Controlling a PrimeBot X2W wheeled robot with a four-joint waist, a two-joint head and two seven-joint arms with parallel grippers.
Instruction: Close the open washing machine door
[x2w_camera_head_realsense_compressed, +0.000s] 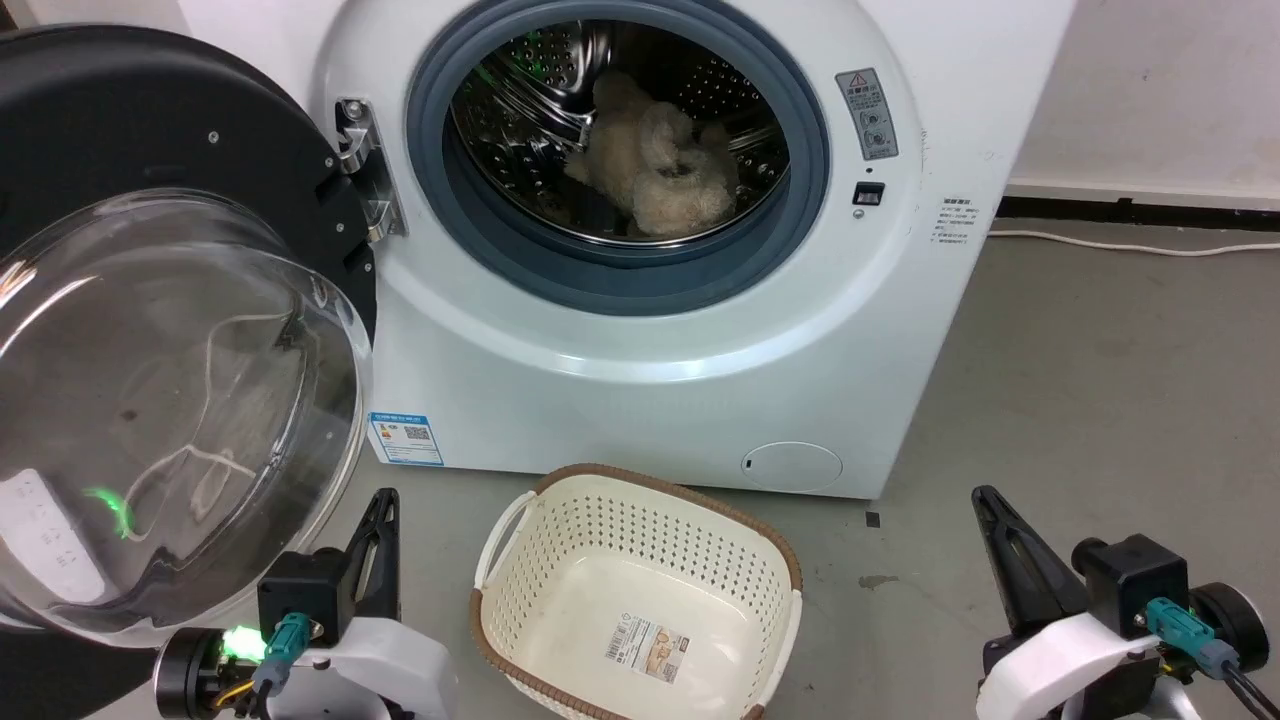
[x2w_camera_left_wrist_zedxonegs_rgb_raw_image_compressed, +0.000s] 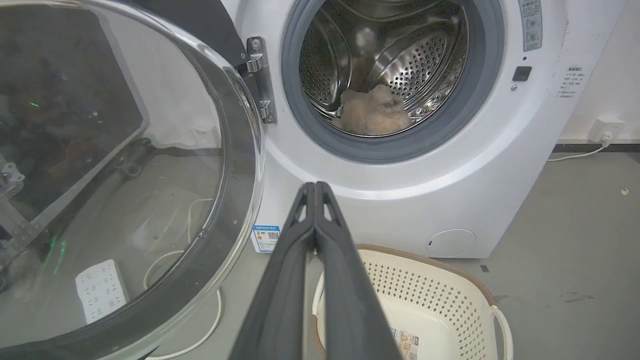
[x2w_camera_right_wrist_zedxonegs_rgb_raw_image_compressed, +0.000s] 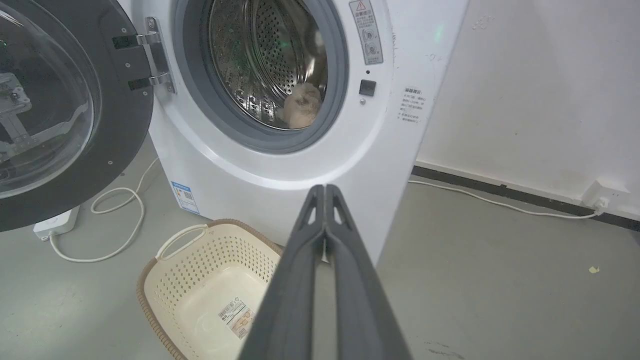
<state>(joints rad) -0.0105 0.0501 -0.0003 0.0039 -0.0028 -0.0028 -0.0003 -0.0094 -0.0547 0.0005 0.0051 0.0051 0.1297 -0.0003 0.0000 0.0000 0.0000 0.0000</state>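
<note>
The washing machine door (x2w_camera_head_realsense_compressed: 150, 330) stands swung wide open at the left, its black rim and domed clear glass bowl facing me, hung on a metal hinge (x2w_camera_head_realsense_compressed: 362, 170). Both wrist views catch it too: the door (x2w_camera_left_wrist_zedxonegs_rgb_raw_image_compressed: 115, 175) close up, and the door (x2w_camera_right_wrist_zedxonegs_rgb_raw_image_compressed: 65, 110) from further right. My left gripper (x2w_camera_head_realsense_compressed: 385, 497) is shut and empty, low at the door's lower right edge, just apart from the glass. My right gripper (x2w_camera_head_realsense_compressed: 983, 495) is shut and empty, low at the right of the machine. In the wrist views the left gripper (x2w_camera_left_wrist_zedxonegs_rgb_raw_image_compressed: 315, 186) and right gripper (x2w_camera_right_wrist_zedxonegs_rgb_raw_image_compressed: 325, 188) have fingers pressed together.
The white washing machine (x2w_camera_head_realsense_compressed: 700, 330) shows its grey rubber ring and steel drum with a beige fluffy item (x2w_camera_head_realsense_compressed: 655, 160) inside. A cream perforated basket (x2w_camera_head_realsense_compressed: 640, 600) sits on the grey floor between my arms. A white cable and power strip (x2w_camera_right_wrist_zedxonegs_rgb_raw_image_compressed: 55, 225) lie under the door.
</note>
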